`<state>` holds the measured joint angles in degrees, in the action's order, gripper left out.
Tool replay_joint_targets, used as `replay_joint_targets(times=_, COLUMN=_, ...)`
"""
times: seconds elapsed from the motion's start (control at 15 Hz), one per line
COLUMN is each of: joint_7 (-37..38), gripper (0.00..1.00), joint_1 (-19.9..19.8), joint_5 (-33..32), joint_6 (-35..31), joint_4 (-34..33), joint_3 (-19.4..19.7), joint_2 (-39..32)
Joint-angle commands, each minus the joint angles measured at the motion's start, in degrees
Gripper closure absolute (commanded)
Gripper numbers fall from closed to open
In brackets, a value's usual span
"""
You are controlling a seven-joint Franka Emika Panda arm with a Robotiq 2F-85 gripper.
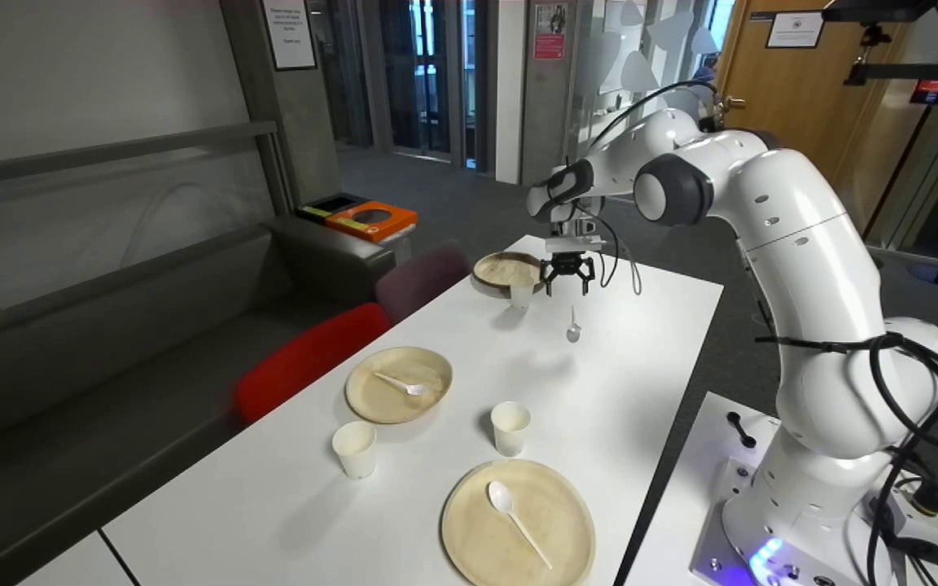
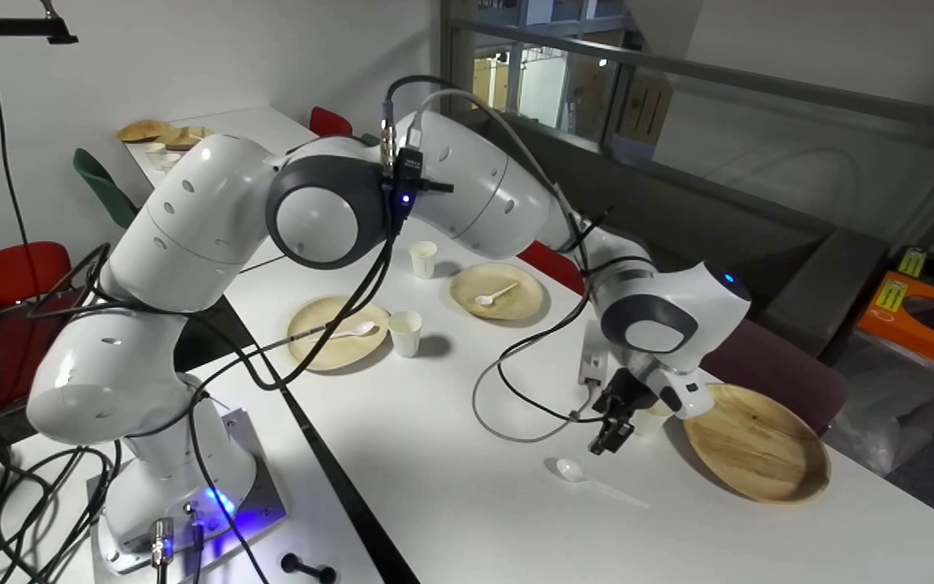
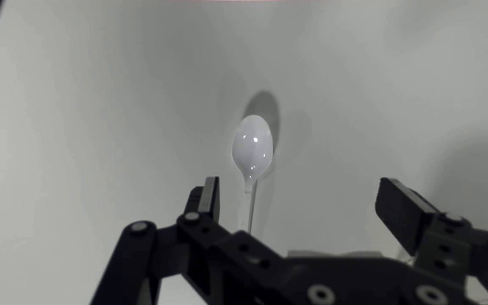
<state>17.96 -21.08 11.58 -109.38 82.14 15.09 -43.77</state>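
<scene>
My gripper (image 3: pixel 300 190) stands open above the white table (image 1: pixel 624 350), its fingers wide apart and nothing held. A white plastic spoon (image 3: pixel 252 146) lies on the table below, nearer the left finger in the wrist view; the lower part of its handle is hidden behind the gripper there. The same spoon (image 2: pixel 571 470) appears in an exterior view with its handle pointing away from the bowl toward the lower right. Close beside the gripper are a pale cup (image 1: pixel 521 293) and a wooden plate (image 2: pixel 759 446) at the table's far end. In that exterior view the arm partly covers the cup.
Two more plates (image 1: pixel 400 413) (image 1: pixel 469 533) carry a white spoon each, with cups (image 1: pixel 355 449) (image 1: pixel 511 427) standing near them. Loose cables (image 2: pixel 479 405) hang from the wrist down close to the tabletop. Chairs, such as a red one (image 1: pixel 306 358), line the sofa side.
</scene>
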Motion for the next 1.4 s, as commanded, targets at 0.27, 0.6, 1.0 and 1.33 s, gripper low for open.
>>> replay_joint_targets(times=0.27, joint_7=3.54, gripper=0.00, joint_1=0.41, joint_5=0.31, joint_6=-7.06, joint_4=0.47, joint_3=0.10, joint_2=-3.25)
replay_joint_targets(times=0.6, joint_7=4.83, gripper=0.00, joint_1=0.09, joint_5=0.80, joint_6=-15.82, joint_4=1.91, joint_3=0.22, joint_2=-4.70)
replay_joint_targets(times=1.0, joint_7=4.79, gripper=0.00, joint_1=0.04, joint_5=0.51, joint_6=-16.75, joint_4=2.46, joint_3=0.41, joint_2=-4.86)
replay_joint_targets(times=1.33, joint_7=4.69, gripper=0.00, joint_1=-0.24, joint_5=0.58, joint_6=-16.53, joint_4=2.55, joint_3=0.45, joint_2=-5.84)
